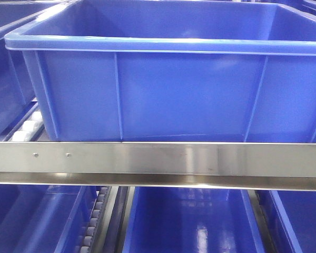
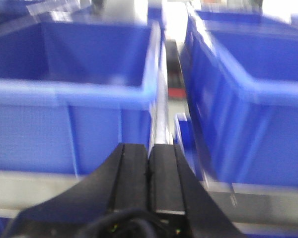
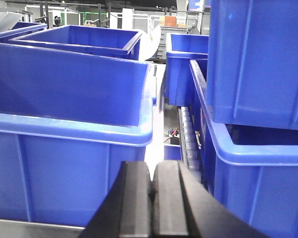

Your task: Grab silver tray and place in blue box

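The blue box (image 1: 189,95), deep with a rolled rim and ribbed walls, fills the front view on a roller rack; its inside is hidden from here. The silver tray is out of view in every frame. My left gripper (image 2: 149,147) is shut with nothing between its black fingers, pointing into the gap between two blue crates. My right gripper (image 3: 152,166) is also shut and empty, level with the wall of a blue crate (image 3: 69,168) on its left. Neither gripper shows in the front view.
A stainless rail (image 1: 158,161) runs across the rack's front under the box. More blue crates sit on the lower shelf (image 1: 189,221) and to the left (image 1: 5,89). Stacked crates (image 3: 258,99) stand right of the right gripper, with rollers (image 3: 187,134) in the gap.
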`<state>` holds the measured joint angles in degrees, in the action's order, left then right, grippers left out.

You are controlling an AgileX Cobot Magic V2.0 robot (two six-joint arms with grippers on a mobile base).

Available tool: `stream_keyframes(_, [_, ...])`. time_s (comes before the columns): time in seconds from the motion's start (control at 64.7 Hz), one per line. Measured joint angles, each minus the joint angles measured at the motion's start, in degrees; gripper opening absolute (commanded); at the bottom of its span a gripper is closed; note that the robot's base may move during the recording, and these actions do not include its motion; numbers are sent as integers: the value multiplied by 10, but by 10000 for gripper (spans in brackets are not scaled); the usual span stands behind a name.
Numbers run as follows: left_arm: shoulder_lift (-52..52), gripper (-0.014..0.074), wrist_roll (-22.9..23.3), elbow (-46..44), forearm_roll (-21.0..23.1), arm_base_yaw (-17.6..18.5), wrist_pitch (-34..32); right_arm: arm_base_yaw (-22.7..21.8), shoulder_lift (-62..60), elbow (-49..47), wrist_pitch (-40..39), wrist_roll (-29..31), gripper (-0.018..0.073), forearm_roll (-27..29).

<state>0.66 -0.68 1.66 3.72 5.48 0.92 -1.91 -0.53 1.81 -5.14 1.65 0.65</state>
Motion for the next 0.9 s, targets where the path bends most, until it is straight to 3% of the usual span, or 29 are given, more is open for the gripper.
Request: stream_keyframes(0.897, [0,-97,-4,0,-16,19,-13,0,0,0,0,0,49,0])
